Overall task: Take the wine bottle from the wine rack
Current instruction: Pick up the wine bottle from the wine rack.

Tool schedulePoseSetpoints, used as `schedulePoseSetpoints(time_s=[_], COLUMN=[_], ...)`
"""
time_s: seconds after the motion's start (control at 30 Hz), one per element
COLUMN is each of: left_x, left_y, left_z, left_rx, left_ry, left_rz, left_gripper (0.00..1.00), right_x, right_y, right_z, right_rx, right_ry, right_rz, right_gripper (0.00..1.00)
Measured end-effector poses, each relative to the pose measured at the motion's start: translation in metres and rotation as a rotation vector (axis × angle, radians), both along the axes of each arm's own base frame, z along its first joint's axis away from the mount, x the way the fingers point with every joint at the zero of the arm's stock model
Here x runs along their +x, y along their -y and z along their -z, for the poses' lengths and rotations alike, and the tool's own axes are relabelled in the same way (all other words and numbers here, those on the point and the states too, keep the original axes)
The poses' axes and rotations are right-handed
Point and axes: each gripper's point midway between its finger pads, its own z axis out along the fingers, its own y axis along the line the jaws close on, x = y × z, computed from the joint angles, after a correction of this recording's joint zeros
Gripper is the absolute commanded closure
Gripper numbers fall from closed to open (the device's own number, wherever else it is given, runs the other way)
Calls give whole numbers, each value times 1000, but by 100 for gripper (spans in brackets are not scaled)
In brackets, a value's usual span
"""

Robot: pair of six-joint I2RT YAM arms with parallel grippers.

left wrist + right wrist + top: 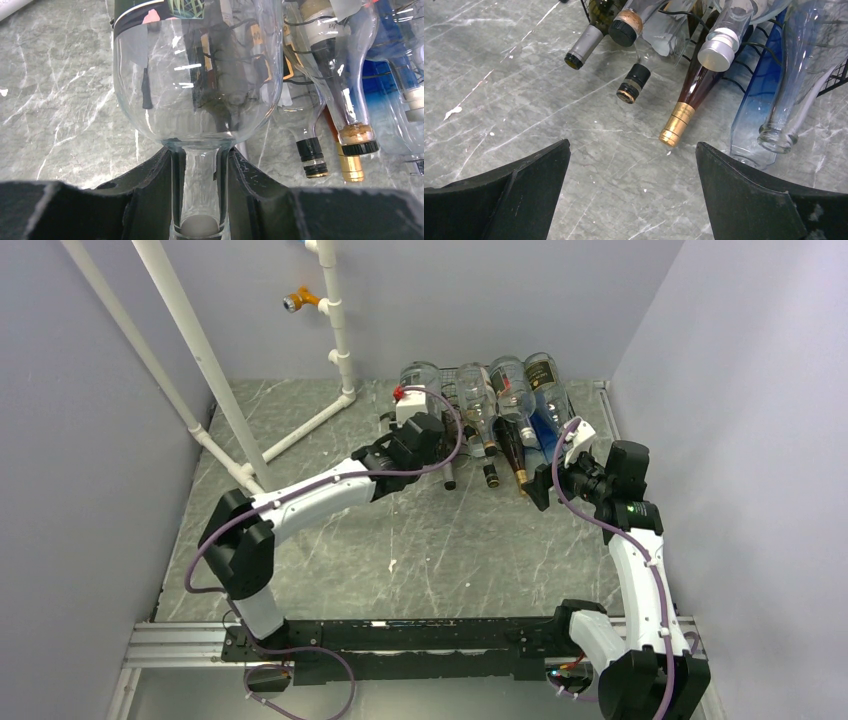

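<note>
At the far end of the table, on the left side of the wine rack, the left gripper was pinching the neck of a clear wine bottle just under the shoulder. The body lay in the rack and the neck pointed toward the near edge. From where I stood, a good pull looked like a straight draw along the bottle's own line, toward the near side, level enough that the glass would not snag the wires or nudge the neighbouring bottles on its right. The right gripper hung spread wide near the right-hand bottles, touching nothing.
</note>
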Motion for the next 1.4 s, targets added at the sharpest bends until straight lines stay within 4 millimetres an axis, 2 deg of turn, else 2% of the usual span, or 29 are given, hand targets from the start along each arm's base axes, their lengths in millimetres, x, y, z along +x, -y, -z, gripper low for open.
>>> schedulePoseSetpoints(time_s=[0.27, 0.57, 0.97, 1.4], left_x=[-12, -38, -74, -121], left_y=[-4, -15, -21, -31], left_z=[-5, -3, -20, -9], left_rx=[-42, -68, -135, -167], left_ry=[13, 14, 35, -17], left_rz=[39, 98, 195, 318], left_gripper=[100, 100, 100, 100], right_x=[0, 1, 0, 0], right_y=[0, 0, 0, -1], right_z=[1, 1, 3, 3], right_rx=[1, 1, 0, -12], right_ry=[-5, -5, -8, 4], right_rz=[0, 0, -1, -16], right_gripper=[0, 0, 0, 0])
